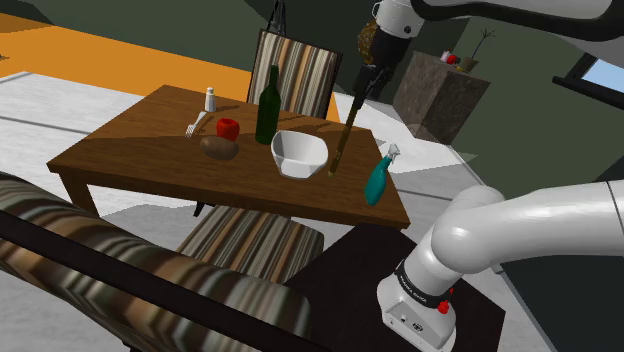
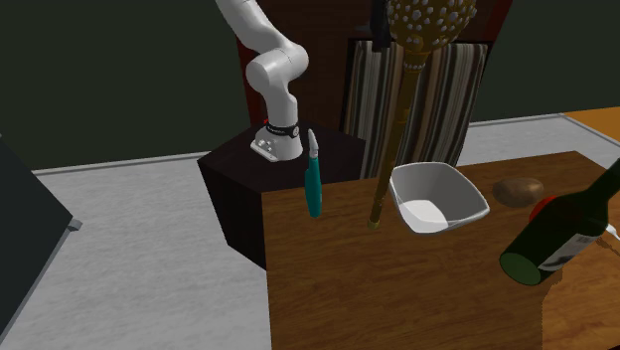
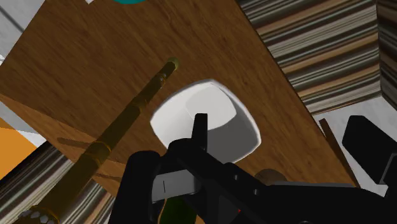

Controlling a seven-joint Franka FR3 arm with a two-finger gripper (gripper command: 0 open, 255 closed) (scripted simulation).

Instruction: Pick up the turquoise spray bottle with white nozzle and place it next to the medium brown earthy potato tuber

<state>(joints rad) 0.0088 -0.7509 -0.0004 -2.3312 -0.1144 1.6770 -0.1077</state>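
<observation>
- Dark green walls and a pale grey floor with 1 orange patch surround a brown wooden table (image 1: 130,150), and striped chairs (image 1: 300,70) stand at it.
- On this table the turquoise spray bottle (image 1: 378,182) stands at the corner nearest the stand. It is well apart from the potato (image 1: 219,148), which lies toward the far end, just beside a red fruit (image 1: 228,128).
- Between these 2 we see a white bowl (image 1: 300,153), a green wine bottle (image 1: 267,105) and a tall stick (image 1: 343,140) with a studded head.
- The gripper (image 1: 366,85) hangs high above the table, close to the top of the stick. We cannot tell if it is wide or narrow, but the bottle is not in it.
- We judge that the step in hand is the approach. To do it well, the hand should first move sideways away from the stick and toward the stand-side corner. Only then should it descend and take the bottle at its body, under the white nozzle.
- Later, the carry should pass above the bowl and end on bare wood beside the potato, without touching the fruit.
</observation>
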